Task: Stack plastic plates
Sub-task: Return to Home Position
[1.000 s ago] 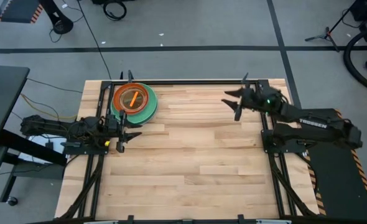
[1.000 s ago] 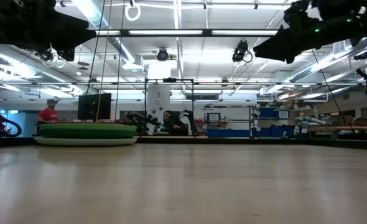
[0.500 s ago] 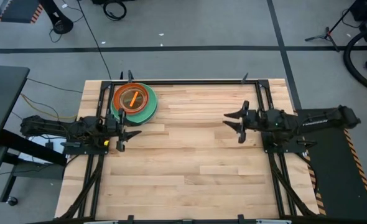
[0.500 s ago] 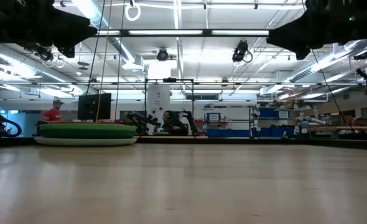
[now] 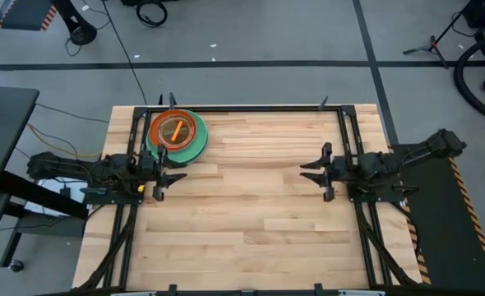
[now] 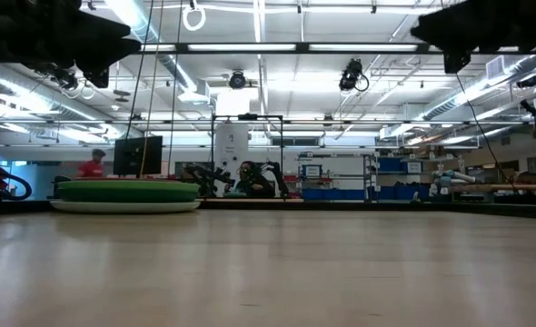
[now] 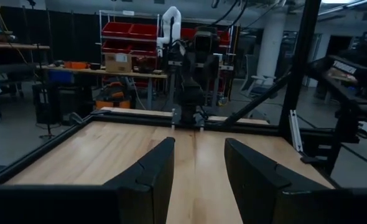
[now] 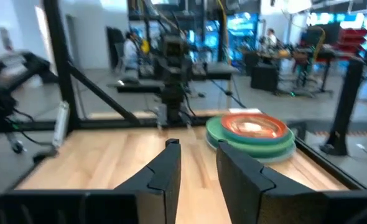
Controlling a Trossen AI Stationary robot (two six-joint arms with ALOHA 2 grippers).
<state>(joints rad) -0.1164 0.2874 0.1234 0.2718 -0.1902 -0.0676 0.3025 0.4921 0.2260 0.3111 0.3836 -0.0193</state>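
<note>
The stack of plastic plates (image 5: 177,135) sits in the far left corner of the bench (image 5: 251,218), with a small orange plate (image 5: 177,127) on top and green rims showing around it. All that appears left is to park both arms.

The left end effector (image 5: 173,174) hovers at the bench's left edge, just near of the stack. Its fingers (image 7: 151,175) are spread a moderate gap apart with nothing between them. The right end effector (image 5: 311,170) is at the right edge, well apart from the plates. Its fingers (image 8: 166,169) are parted by a narrower gap and also hold nothing.

To finish cleanly, I would pull each arm straight back along its own side and keep it high. The left arm needs more care, because any swing toward the far side could clip the pile and shift it.

The plates cannot be counted. The low view shows only a dark green band over a pale base (image 6: 127,193), and the right wrist view shows a blurred orange top over green layers. The left wrist view misses the stack entirely. In the low view the arms are only dark shapes cut off at the top.
</note>
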